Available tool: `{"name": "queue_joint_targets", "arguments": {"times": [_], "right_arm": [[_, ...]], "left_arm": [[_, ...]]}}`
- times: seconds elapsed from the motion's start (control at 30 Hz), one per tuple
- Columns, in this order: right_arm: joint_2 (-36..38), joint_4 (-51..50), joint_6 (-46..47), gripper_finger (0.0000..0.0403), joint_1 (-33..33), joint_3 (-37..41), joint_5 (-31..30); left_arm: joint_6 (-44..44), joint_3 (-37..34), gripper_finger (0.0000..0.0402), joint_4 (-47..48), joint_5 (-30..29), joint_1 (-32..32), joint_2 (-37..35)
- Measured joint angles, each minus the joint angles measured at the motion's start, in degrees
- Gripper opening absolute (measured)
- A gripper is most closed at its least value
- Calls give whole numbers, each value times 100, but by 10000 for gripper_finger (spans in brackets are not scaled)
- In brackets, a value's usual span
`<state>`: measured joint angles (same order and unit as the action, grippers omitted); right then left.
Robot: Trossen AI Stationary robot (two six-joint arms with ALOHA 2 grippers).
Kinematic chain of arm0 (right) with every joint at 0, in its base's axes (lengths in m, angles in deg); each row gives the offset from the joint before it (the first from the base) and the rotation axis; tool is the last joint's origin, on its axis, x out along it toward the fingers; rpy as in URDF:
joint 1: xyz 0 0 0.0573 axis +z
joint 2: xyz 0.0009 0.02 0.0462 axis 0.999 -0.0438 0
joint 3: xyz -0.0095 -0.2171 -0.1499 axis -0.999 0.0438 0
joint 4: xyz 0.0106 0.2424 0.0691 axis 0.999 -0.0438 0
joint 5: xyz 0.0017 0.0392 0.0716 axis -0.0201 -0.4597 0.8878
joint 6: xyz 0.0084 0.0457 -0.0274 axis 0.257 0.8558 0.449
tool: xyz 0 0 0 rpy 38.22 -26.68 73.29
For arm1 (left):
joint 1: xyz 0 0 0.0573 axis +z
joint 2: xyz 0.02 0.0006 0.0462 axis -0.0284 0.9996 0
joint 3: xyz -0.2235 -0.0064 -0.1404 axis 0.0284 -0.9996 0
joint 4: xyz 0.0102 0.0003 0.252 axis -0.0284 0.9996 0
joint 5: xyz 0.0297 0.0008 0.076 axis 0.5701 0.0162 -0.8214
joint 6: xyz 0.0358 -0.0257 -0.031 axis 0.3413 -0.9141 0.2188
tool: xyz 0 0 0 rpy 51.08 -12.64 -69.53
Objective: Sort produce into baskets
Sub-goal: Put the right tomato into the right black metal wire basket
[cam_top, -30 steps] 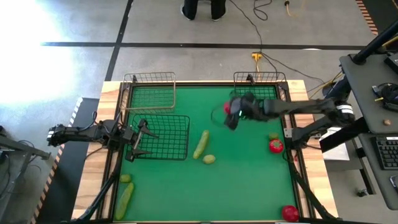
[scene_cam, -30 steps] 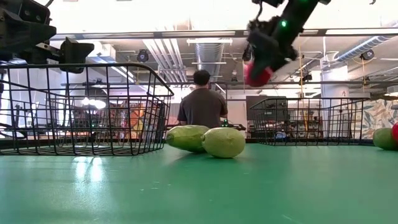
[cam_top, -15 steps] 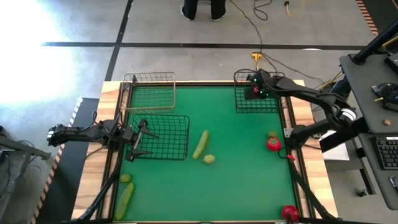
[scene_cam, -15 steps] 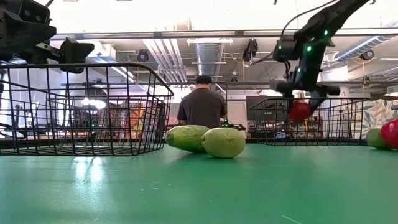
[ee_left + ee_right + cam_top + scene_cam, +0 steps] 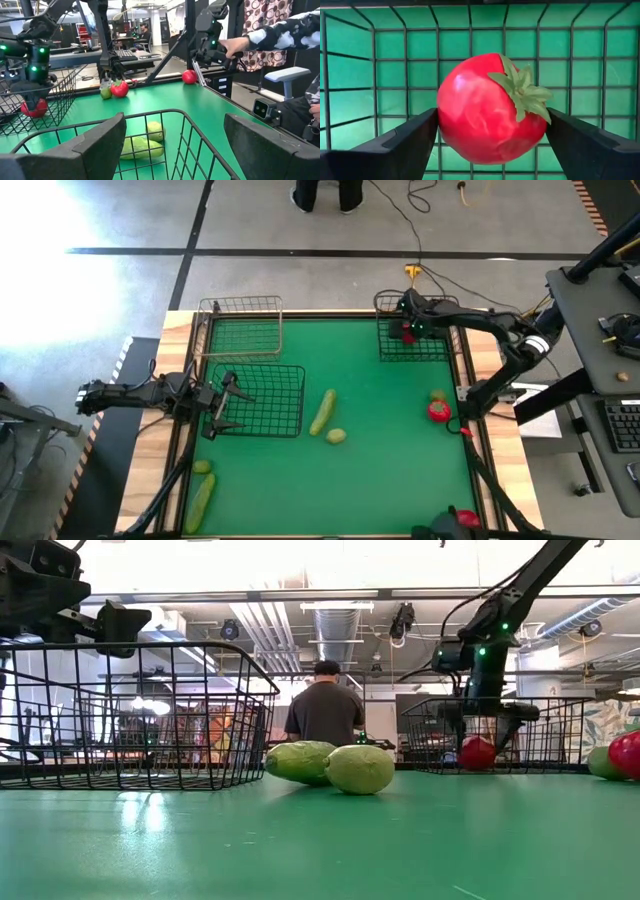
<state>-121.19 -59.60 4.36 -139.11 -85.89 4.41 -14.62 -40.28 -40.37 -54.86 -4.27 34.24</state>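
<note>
Tomato (image 5: 487,110) sits in the black wire basket (image 5: 440,352) at the table's far right corner, between the spread fingers of the right gripper (image 5: 407,331). Left gripper (image 5: 222,403) hangs open over another black basket (image 5: 285,395).

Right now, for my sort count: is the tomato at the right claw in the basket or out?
In. The tomato sits low inside the black basket, mesh behind it, between the right claw's fingers.
</note>
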Motion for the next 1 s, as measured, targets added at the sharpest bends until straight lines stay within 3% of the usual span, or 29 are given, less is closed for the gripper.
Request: {"name": "queue_joint_targets", "arguments": {"times": [0.37, 0.5, 0.73, 1.0], "right_arm": [[734, -1292, -456, 346, 48, -994, -87], [792, -996, -462, 353, 46, -919, -225], [130, -131, -242, 352, 48, -389, -178], [-359, -320, -574, 352, 48, -574, -35]], "left_arm": [[0, 0, 318, 0, 0, -1, 0], [-1, 0, 318, 0, 0, 0, 0], [0, 0, 318, 0, 0, -1, 0], [0, -2, 318, 0, 0, 1, 0]]}}
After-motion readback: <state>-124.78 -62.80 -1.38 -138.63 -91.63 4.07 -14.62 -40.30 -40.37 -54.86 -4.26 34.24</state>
